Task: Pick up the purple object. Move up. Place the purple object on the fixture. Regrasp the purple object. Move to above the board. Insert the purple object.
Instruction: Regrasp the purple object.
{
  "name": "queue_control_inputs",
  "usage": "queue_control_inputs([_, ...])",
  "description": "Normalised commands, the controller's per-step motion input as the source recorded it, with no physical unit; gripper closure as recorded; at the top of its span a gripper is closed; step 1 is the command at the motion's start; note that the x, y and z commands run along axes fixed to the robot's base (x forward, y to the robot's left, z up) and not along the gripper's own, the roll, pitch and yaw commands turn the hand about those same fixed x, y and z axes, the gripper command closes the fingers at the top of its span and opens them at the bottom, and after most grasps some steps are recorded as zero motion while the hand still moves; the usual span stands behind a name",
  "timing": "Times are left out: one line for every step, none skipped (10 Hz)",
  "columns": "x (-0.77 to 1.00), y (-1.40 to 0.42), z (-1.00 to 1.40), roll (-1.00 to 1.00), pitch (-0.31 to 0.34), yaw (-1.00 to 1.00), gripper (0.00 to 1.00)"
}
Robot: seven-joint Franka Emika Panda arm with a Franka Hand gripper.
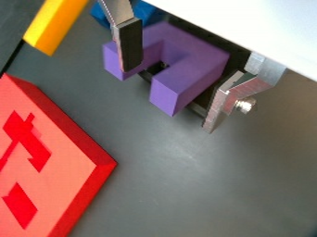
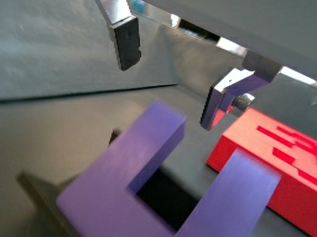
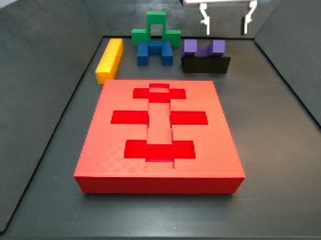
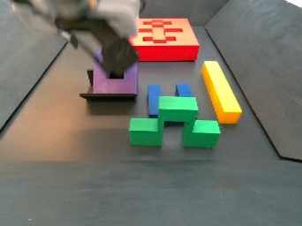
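A dark grey matte floor with raised grey walls at its sides fills every view. The gripper (image 3: 224, 19) hangs at the top edge of a side view, its two silver fingers spread apart and holding nothing, directly above the purple object (image 3: 206, 46); in the opposite side view the gripper (image 4: 113, 55) is a blurred dark mass in the upper left, just over the same piece. In a wrist view the fingers (image 1: 122, 39) stand on either side of the purple object (image 1: 168, 67), one dark pad close against a prong, the other plate off to the side, with no clear contact. In the second wrist view the gripper (image 2: 173, 79) is spread wide above the purple object (image 2: 155, 180), whose two prongs point up toward the camera with a dark slot between them. The purple object sits on the fixture (image 3: 206, 64), prongs upward, near the upper right of the side view; the fixture (image 4: 109, 92) shows as a black base under it in the upper left of the other. The board (image 3: 160, 133) takes up the centre of the frame, well apart from the fixture. A yellow bar (image 3: 111, 58) lies at upper left, and a green block (image 3: 156, 33) stands beside a blue block (image 3: 156, 52) just left of the fixture.
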Motion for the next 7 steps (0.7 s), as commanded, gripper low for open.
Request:
queue_control_inputs([0.04,-0.29,0.49,1.00,-0.254,0.28,0.00])
queue_control_inputs([0.00,-0.35,0.30,1.00,-0.311,0.17,0.00])
queue_control_inputs([-0.05,-0.31,0.21,1.00,-0.200,0.16,0.00])
queue_control_inputs([0.00,-0.25,0.07,1.00,0.000,0.12,0.00])
queue_control_inputs([0.03,-0.20,0.04,1.00,0.046,0.09,0.00])
queue_control_inputs([0.05,-0.24,0.00,1.00,0.080,0.11,0.00])
queue_control_inputs([0.06,-0.18,0.05,1.00,0.143,0.11,0.00])
